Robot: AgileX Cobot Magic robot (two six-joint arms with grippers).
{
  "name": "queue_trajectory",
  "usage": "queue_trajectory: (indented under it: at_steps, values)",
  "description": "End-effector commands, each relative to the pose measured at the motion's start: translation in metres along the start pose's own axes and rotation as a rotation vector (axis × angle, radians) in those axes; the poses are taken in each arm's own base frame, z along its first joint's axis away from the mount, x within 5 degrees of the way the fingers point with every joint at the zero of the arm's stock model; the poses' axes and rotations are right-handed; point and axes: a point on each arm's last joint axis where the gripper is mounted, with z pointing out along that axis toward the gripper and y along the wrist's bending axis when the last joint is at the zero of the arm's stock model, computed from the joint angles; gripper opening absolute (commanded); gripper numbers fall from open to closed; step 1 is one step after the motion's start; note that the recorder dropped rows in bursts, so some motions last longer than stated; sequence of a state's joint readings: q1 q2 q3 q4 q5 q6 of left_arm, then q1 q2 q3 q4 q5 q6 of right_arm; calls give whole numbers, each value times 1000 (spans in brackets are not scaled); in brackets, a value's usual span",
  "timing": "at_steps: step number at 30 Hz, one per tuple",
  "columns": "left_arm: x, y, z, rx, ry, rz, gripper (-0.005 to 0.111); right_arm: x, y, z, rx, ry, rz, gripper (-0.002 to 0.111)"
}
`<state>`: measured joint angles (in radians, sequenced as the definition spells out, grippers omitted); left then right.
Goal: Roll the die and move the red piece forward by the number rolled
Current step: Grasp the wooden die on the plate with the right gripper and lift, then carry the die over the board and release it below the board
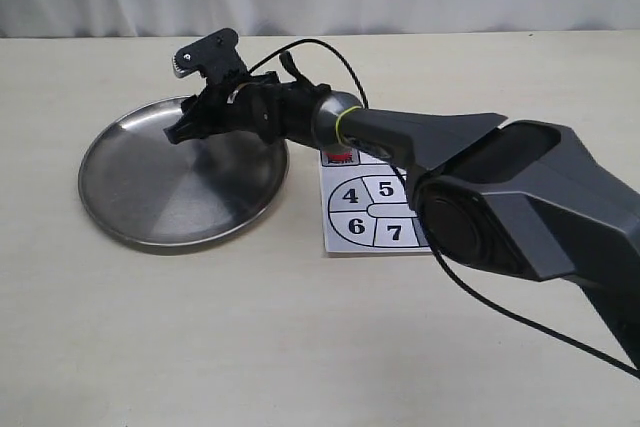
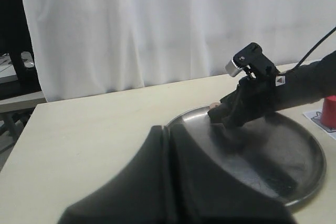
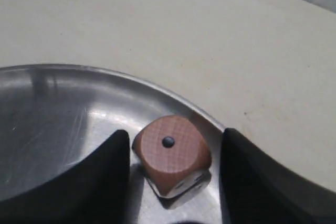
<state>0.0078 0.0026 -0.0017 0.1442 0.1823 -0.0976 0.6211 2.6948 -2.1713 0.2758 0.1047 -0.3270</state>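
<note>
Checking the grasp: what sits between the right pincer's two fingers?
The die, one pip up, resting on the metal plate near its rim; the right wrist view shows it.

Dark grey angular arm (image 1: 520, 197) — yellow-green wrist ring (image 1: 340, 127), thin black cable (image 1: 560, 337) — with black right gripper (image 1: 180, 130).

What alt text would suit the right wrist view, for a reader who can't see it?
A pinkish-tan die showing a single dark pip lies just inside the rim of a shiny metal plate, between the two dark fingers of the right end effector, which stands open with a narrow gap on each side. Pale tabletop fills the background.
</note>
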Motion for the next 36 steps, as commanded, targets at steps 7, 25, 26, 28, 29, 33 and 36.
queue_trajectory:
  at_steps: [7,25,26,28,29,33,36]
  values:
    - [0,-1,0,9,-10,-1,0,2,4,3,6,-15,-74,33]
    - [0,-1,0,9,-10,-1,0,-132,-35,-161,-27,162,-52,4]
    - [0,-1,0,9,-10,-1,0,-129,-43,-170,-10,174,-42,4]
    - [0,-1,0,9,-10,-1,0,-117,-62,-192,27,196,-11,4]
    - [0,-1,0,9,-10,-1,0,-108,-69,-202,48,198,3,4]
    - [0,-1,0,9,-10,-1,0,-61,-104,-239,158,196,94,4]
    - [0,-1,0,10,-10,-3,0,-23,-120,-257,215,238,154,4]
